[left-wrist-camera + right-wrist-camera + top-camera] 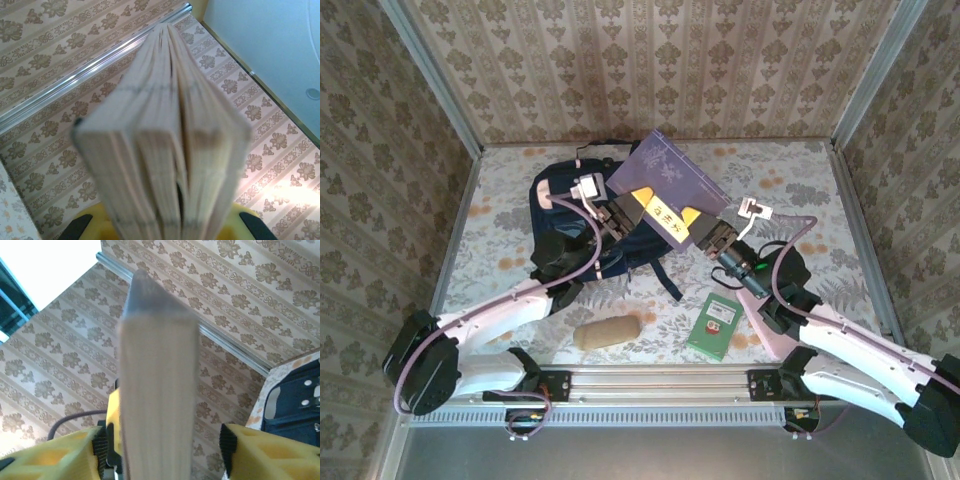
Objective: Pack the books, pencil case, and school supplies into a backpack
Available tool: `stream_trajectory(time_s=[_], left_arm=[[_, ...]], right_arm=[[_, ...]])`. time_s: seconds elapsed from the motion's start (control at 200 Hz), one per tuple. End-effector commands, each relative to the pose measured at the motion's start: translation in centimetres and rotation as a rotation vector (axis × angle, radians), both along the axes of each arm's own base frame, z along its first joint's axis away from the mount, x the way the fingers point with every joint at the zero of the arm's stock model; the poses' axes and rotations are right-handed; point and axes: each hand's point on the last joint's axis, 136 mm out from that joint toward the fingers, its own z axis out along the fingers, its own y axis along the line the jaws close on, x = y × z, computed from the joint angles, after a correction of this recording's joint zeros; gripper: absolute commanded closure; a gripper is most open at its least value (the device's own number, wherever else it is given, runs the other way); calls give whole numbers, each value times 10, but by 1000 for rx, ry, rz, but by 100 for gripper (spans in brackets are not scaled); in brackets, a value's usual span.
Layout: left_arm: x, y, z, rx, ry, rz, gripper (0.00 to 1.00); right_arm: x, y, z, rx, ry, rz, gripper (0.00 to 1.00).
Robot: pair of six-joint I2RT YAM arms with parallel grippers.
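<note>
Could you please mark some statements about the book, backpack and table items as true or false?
1. The purple book sits between the left gripper and right gripper, above the backpack. True.
2. The small green book is inside the backpack. False: it lies on the table by the right arm.
3. The tan pouch lies on the table near the arms' bases. True.
4. The backpack is on the table's right side. False: it lies left of centre.
</note>
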Motion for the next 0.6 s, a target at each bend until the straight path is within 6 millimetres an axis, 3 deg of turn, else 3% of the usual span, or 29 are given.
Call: stream_trajectory(time_s=[0.0,0.085,0.225,0.275,0.38,0.595], left_arm=[[-7,10,15,-41,-46,26,100],[-4,8,7,-11,-25,33,99],[7,12,-15,71,23,79,58],[13,16,-28,115,58,106,48],[29,33,-56,213,136,168,36],[59,65,-115,620,296,278,30]], right_arm=[[-2,-3,31,60,-83,-19,56],[0,-1,28,59,-74,-13,73],[2,-10,14,12,-38,-65,93],[2,-19,8,-16,-25,-108,97],[3,-39,-12,-118,22,-206,100],[5,-90,-71,-326,188,-402,100]])
